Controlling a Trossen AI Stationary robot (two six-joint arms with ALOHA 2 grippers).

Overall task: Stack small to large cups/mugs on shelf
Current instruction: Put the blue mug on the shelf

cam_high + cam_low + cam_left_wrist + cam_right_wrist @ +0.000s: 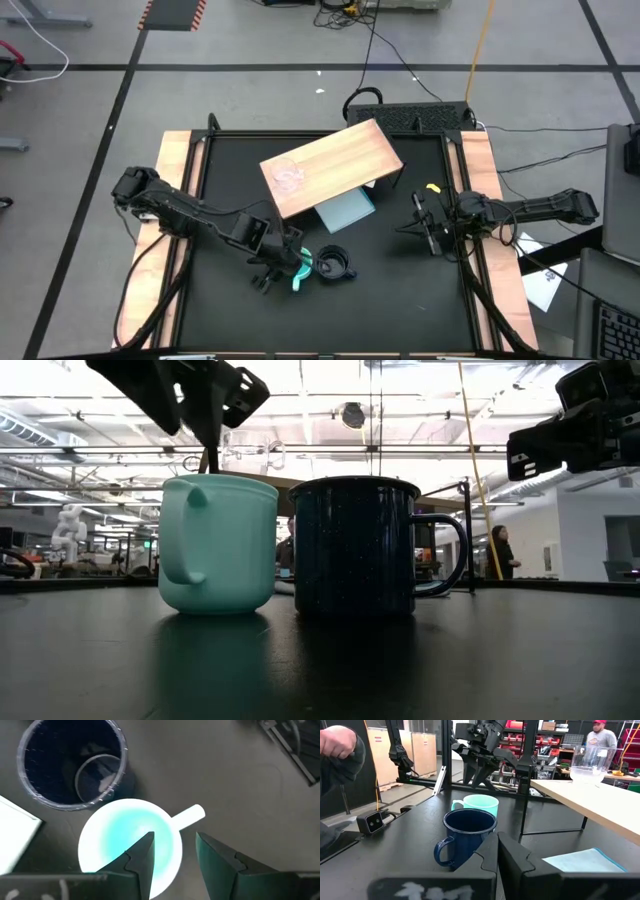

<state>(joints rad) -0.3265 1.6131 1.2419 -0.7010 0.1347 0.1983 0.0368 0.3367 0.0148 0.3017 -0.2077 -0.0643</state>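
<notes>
While open — left gripper (174,851) above turquoise mug (131,842)

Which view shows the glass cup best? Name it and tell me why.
The right wrist view: the glass cup stands upright on the shelf, seen whole from the side. The high view shows it only as a faint ring from above. The low and left wrist views show no clear sign of it.

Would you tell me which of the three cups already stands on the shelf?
The small clear glass cup: it alone stands on the wooden shelf. The turquoise mug and the black mug stand on the table.
</notes>
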